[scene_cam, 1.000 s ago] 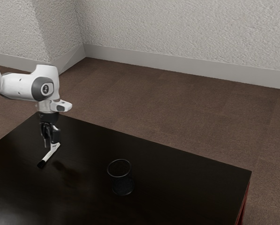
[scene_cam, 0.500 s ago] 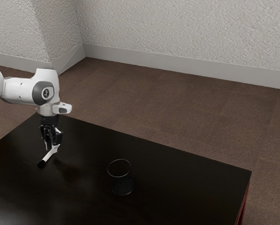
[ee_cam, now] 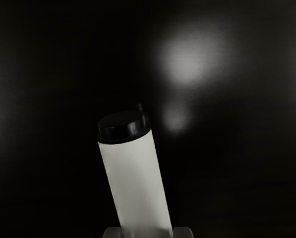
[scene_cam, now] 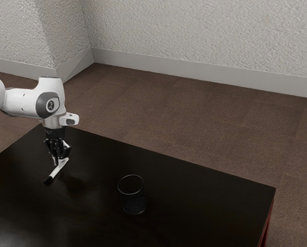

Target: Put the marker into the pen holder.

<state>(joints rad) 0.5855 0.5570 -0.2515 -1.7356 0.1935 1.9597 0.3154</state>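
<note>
In the exterior view my gripper [scene_cam: 59, 158] points down over the exterior view's left part of the table, shut on the white marker [scene_cam: 59, 168]. The marker slants, its black end toward the viewer and low, near the tabletop; whether it touches is unclear. The wrist view has the fingertips of my gripper [ee_cam: 148, 232] against both sides of the marker [ee_cam: 138, 183], whose black end points away from the hand. The dark, round pen holder [scene_cam: 134, 202] stands upright on the table, apart from the gripper, toward the exterior view's right.
The dark, glossy table [scene_cam: 194, 206] has its far edge behind the hand and a corner at the exterior view's right. Brown carpet [scene_cam: 194, 123] and a pale textured wall [scene_cam: 204, 36] lie beyond it.
My hand has come down a little and shifted slightly toward the exterior view's right. The marker's angle has altered, and its black end has moved slightly toward the exterior view's right. The pen holder has stayed put.
</note>
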